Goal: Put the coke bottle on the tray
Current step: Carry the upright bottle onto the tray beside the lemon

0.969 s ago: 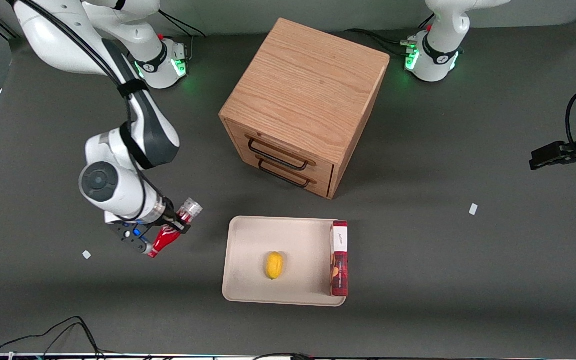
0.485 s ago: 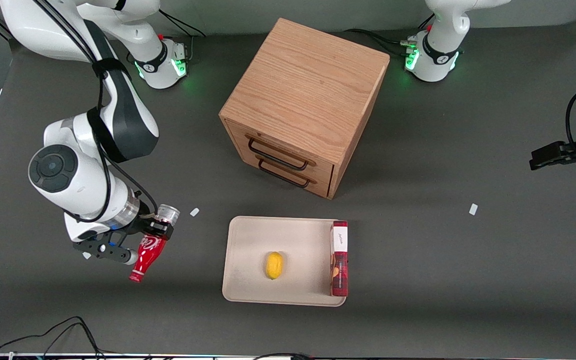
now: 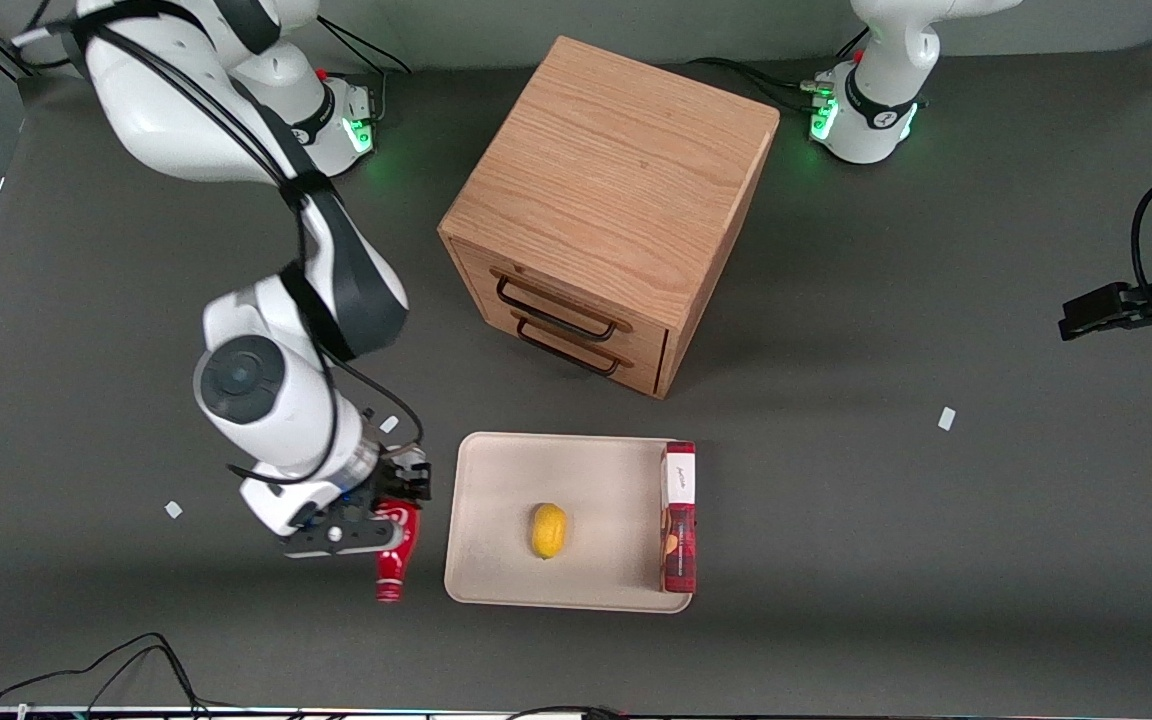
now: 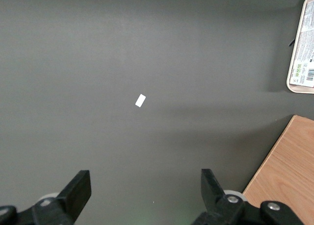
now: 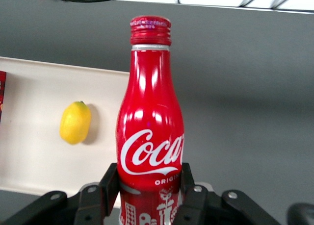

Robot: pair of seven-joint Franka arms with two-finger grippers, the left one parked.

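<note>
1. Coke bottle [image 3: 394,553] hangs above the gray counter [image 3: 836,520], clamped low on its body by the gripper [image 3: 388,512], red cap pointing toward the front camera.
2. Gripper and bottle sit just beside the tray's [image 3: 496,520] edge at the working arm's end, not over it.
3. Tray holds a lemon [image 3: 549,530] near its middle and a red-and-white box [image 3: 678,516] along its edge at the parked arm's end.
4. Wooden drawer cabinet [image 3: 616,190] stands farther from the front camera than the tray.
</note>
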